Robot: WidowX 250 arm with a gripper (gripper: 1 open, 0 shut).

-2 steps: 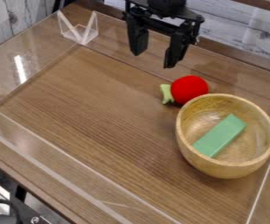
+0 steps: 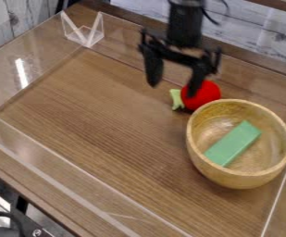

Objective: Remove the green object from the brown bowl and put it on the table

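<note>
The green object [image 2: 233, 143] is a flat light-green block lying tilted inside the brown bowl [image 2: 205, 158], which stands at the right of the table [image 2: 95, 120]. My gripper [image 2: 180, 70] hangs open above the table, up and left of the bowl, with nothing between its dark fingers [image 2: 153, 67]. It is just above a red round toy and apart from the bowl's rim.
A red round toy [image 2: 200, 92] with a small green leaf part lies just beyond the bowl, partly behind my right finger. Clear acrylic walls [image 2: 34, 65] ring the tabletop, with a folded clear piece [image 2: 80, 30] at the back left.
The gripper has come down and slightly right, from the back edge toward the red toy and bowl. Its jaws stay open. The block and bowl have not moved.
</note>
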